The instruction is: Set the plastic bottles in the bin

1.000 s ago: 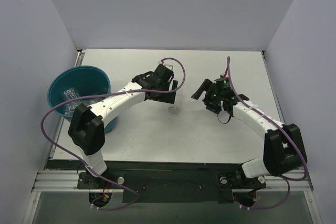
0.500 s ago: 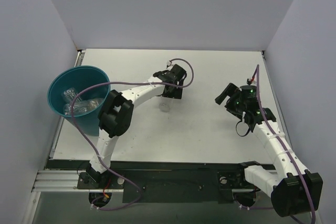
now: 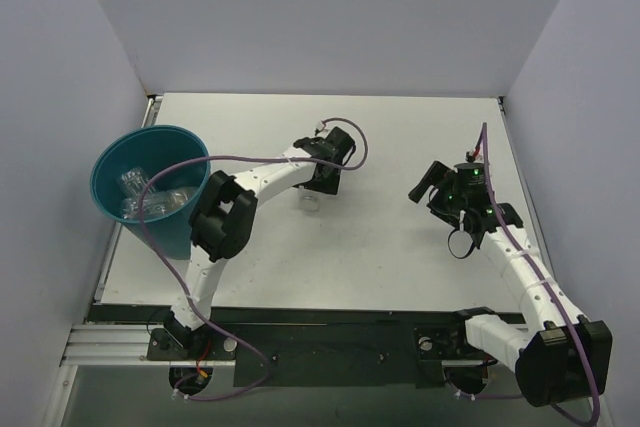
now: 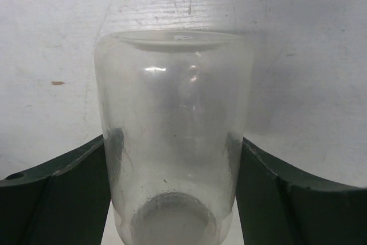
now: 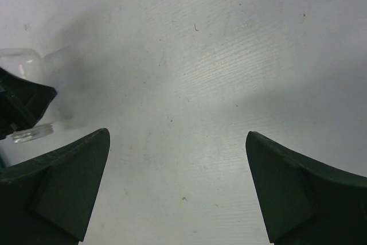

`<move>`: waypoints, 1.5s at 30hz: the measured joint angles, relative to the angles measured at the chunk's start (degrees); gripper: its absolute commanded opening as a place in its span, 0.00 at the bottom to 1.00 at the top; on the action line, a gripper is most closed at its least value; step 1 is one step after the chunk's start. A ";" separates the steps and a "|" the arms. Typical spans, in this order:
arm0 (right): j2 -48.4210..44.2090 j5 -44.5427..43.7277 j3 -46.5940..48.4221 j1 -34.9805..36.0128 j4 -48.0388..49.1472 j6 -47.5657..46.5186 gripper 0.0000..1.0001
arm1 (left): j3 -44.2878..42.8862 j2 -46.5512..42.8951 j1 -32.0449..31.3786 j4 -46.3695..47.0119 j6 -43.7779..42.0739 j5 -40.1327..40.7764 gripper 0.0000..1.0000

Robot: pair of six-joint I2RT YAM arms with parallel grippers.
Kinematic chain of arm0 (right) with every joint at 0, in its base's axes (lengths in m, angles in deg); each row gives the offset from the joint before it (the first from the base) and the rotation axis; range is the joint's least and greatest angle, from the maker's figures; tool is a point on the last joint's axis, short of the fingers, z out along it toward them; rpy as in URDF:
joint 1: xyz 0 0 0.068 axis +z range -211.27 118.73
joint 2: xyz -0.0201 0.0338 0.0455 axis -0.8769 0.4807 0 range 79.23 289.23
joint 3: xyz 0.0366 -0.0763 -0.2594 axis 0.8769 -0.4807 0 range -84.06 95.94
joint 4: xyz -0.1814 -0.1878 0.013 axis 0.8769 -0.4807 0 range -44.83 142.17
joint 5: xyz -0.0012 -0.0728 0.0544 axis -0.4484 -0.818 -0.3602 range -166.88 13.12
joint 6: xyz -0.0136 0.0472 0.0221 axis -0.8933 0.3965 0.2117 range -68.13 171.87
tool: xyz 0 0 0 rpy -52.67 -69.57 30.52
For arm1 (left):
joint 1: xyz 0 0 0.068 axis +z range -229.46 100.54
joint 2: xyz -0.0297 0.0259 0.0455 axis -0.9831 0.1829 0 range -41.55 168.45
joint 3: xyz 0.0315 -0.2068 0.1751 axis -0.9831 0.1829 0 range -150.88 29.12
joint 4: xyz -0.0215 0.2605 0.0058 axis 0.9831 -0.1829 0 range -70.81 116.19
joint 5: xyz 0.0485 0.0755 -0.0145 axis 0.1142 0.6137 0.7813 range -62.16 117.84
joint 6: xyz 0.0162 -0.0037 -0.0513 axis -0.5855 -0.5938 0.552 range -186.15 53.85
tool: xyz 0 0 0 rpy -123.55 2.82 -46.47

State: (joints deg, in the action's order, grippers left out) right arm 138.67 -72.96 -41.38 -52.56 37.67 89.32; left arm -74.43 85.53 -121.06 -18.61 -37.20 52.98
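Table, bottle within left end effector

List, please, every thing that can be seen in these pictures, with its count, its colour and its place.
bin: one, teal-blue, at the left edge of the table
bottles in the bin: at least two, clear, lying at its bottom
clear bottle: one, transparent, on the table near the middle, between the left hand's fingers
table: one, white, enclosed by pale walls
cables: two, purple, one along each arm
arms: two, white with black joints, bolted at the near edge
left hand: one, dark, fingers against both sides of the clear bottle
right hand: one, dark, open over bare table on the right
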 measured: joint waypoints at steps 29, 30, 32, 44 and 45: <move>4.92 2.38 2.56 1.53 1.46 -3.13 1.00 | 15.85 -53.81 35.30 -6.78 -3.96 7.17 0.69; 4.92 2.29 2.56 1.53 1.36 -3.15 1.00 | 16.70 -53.59 35.30 -7.26 -3.63 6.82 0.85; 4.92 2.08 2.56 1.57 1.22 -3.23 1.00 | 17.07 -53.35 35.30 -7.98 -3.10 6.38 0.86; 4.44 -3.82 5.46 2.27 -3.15 -4.70 1.00 | 17.07 -56.39 35.34 -6.36 -3.34 4.83 0.90; 4.15 -4.79 5.90 2.27 -3.69 -4.90 1.00 | 17.07 -56.92 35.34 -6.14 -3.56 4.66 0.90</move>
State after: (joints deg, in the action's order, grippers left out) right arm 142.83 -77.75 -35.48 -50.29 33.98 84.43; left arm -57.36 28.62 -85.72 -24.75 -40.77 57.64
